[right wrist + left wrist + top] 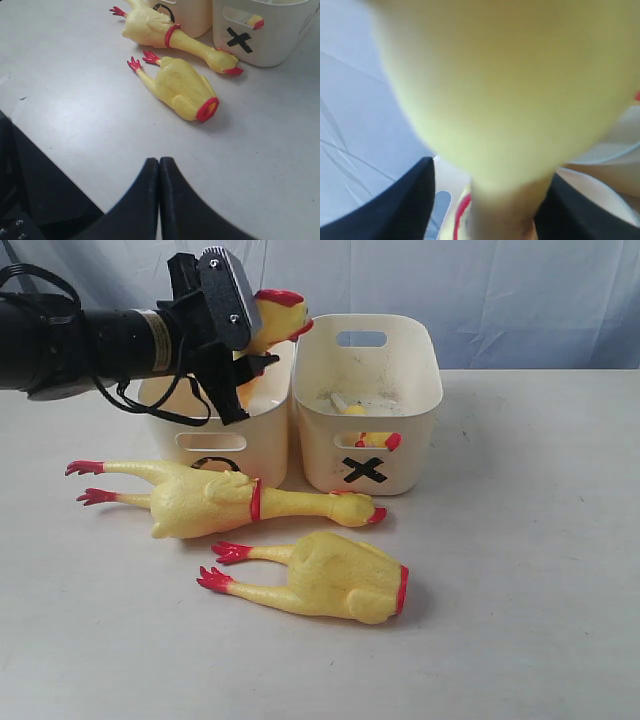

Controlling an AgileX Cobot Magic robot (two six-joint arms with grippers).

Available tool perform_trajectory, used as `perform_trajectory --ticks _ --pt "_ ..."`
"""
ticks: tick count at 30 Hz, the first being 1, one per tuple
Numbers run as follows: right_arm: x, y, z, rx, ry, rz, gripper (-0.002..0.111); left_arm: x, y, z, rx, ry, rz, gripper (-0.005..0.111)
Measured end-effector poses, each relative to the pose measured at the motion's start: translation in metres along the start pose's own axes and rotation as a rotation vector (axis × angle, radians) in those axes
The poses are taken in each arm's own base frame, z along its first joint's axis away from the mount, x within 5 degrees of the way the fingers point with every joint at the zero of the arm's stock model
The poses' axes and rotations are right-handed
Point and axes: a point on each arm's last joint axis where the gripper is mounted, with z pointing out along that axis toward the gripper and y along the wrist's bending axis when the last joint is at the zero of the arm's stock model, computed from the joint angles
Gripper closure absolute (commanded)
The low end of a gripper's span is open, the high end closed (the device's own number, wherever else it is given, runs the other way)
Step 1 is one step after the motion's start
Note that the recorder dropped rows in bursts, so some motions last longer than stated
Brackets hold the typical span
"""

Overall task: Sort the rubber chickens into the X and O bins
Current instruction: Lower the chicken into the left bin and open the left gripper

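Note:
My left gripper (243, 380) hangs over the O bin (265, 445) with a long-necked rubber chicken (278, 314) between its fingers. Up close that chicken (510, 90) is a yellow blur; its neck lies against one finger (570, 210) and stands apart from the other finger (410, 200), so the jaws are open. A whole chicken (210, 502) lies on the table before the bins, and a headless body (335, 578) lies nearer the front. A loose head (380, 440) shows through the slot of the X bin (325, 390). My right gripper (159, 163) is shut and empty above the table.
The two bins stand side by side at the back of the grey table (520, 590), the O bin (192, 20) left of the X bin (272, 42). A blue cloth backdrop (520, 290) hangs behind them. The left arm (90, 345) reaches in from the left edge.

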Motion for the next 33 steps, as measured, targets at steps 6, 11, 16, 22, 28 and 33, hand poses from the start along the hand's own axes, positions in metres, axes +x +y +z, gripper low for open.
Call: perform_trajectory --ticks 6,11,16,22,28,33 --pt "0.000 0.000 0.000 0.000 0.000 0.002 0.109 -0.009 0.008 -0.008 -0.038 -0.019 -0.020 0.052" --pt "0.000 0.000 0.000 0.000 0.000 0.002 0.109 -0.017 0.019 -0.021 -0.077 0.000 -0.008 0.052" --pt "0.000 0.000 0.000 0.000 0.000 0.000 0.109 -0.018 0.025 -0.028 -0.102 0.054 -0.005 0.052" --pt "0.000 0.000 0.000 0.000 0.000 0.000 0.109 -0.028 0.036 -0.045 -0.150 0.067 0.000 0.052" --pt "0.000 0.000 0.000 0.000 0.000 0.000 0.109 -0.046 0.050 -0.066 -0.215 0.025 -0.016 0.052" --pt "0.000 0.000 0.000 0.000 0.000 0.000 0.109 -0.049 0.053 -0.070 -0.235 0.014 -0.075 0.052"
